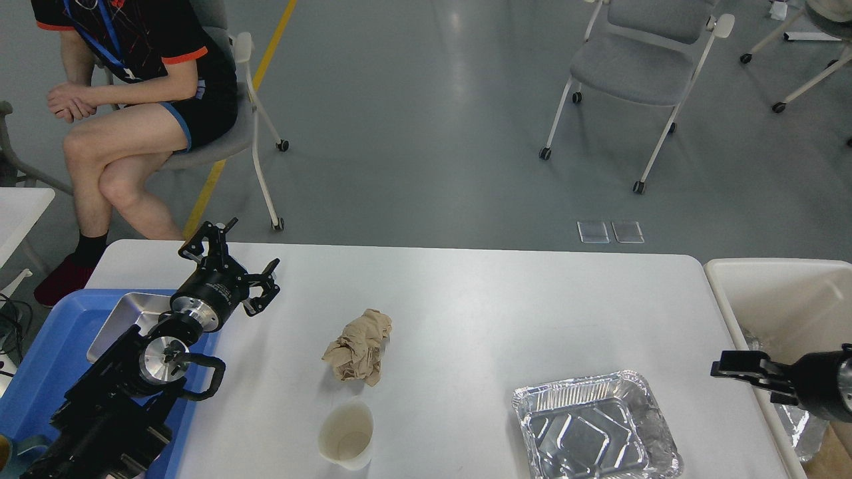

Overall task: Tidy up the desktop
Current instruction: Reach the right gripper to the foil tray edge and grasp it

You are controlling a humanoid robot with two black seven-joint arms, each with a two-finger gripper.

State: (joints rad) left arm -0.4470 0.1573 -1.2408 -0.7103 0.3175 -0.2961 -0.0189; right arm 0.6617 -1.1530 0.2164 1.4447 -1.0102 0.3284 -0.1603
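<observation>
The white desktop [499, 313] fills the lower part of the head view. On it lie a crumpled brown paper ball [358, 346], an empty paper cup [346, 434] at the front, and an empty foil tray [596, 429] at the front right. My left gripper [236, 261] is open and empty. It hovers over the table's back left, well left of the paper ball. My right gripper [745, 382] comes in low at the right edge, between the foil tray and the white bin. Its fingers stand apart and hold nothing.
A blue bin [40, 359] holding a metal tray [126, 313] stands at the left under my left arm. A white bin [772, 286] with a foil tray [795, 426] inside stands at the right. A seated person [133, 100] and grey chairs [632, 66] are beyond the table.
</observation>
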